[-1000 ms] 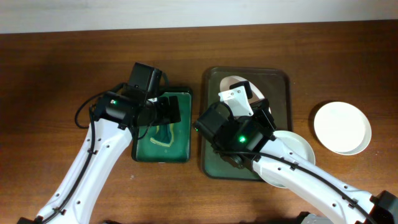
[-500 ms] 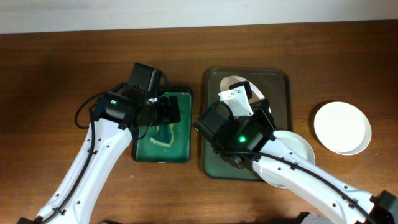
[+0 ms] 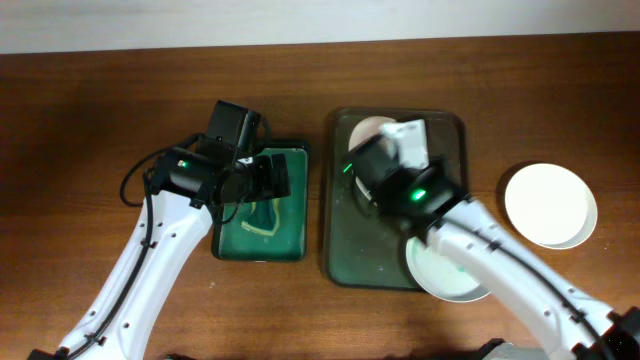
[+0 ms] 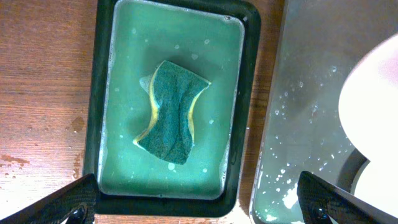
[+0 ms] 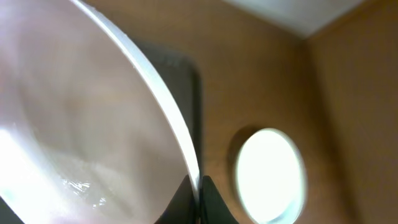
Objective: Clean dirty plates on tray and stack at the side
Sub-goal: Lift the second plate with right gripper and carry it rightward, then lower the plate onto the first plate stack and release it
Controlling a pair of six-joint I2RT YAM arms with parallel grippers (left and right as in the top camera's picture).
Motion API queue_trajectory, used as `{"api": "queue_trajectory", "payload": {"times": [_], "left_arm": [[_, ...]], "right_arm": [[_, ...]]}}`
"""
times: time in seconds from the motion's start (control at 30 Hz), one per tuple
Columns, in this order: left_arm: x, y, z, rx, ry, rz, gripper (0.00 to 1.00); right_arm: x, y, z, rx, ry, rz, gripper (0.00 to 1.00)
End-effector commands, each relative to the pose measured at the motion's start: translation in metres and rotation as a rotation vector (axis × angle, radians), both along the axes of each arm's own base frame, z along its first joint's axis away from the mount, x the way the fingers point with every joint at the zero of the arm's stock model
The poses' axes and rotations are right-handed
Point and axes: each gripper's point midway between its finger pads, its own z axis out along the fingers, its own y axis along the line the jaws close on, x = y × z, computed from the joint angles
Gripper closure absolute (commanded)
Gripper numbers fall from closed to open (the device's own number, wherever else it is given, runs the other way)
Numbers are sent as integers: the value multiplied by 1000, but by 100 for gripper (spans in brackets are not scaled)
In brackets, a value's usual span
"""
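Observation:
The dark olive-grey tray [image 3: 345,250] lies mid-table. One white plate [image 3: 368,130] is over its far end, partly under my right arm. My right gripper [image 5: 199,186] is shut on the rim of this plate, which looks wet; in the overhead view a second white plate [image 3: 445,275] overhangs the tray's front right corner beneath the arm. A third plain white plate [image 3: 550,205] rests on the table to the right and also shows in the right wrist view [image 5: 267,174]. My left gripper [image 4: 199,205] is open and empty over the green tray's far half.
A smaller bright green tray [image 3: 290,245] left of the olive tray holds soapy water and a green-and-yellow sponge [image 4: 171,112]. The olive tray's wet floor [image 4: 298,93] and a plate edge [image 4: 373,93] show at the right of the left wrist view.
My right arm's wrist has come down a little over the tray. The plate it grips has shifted slightly left over the tray's far end. The left arm has not moved.

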Motion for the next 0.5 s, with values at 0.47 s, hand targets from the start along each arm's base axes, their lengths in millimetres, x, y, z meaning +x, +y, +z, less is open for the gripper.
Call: {"api": "queue_trajectory", "payload": {"times": [0.47], "left_arm": [[1,0,6,-6,-15,-4,1]], "right_arm": [[-43,-300,-69,896,4,-829,96]]}}
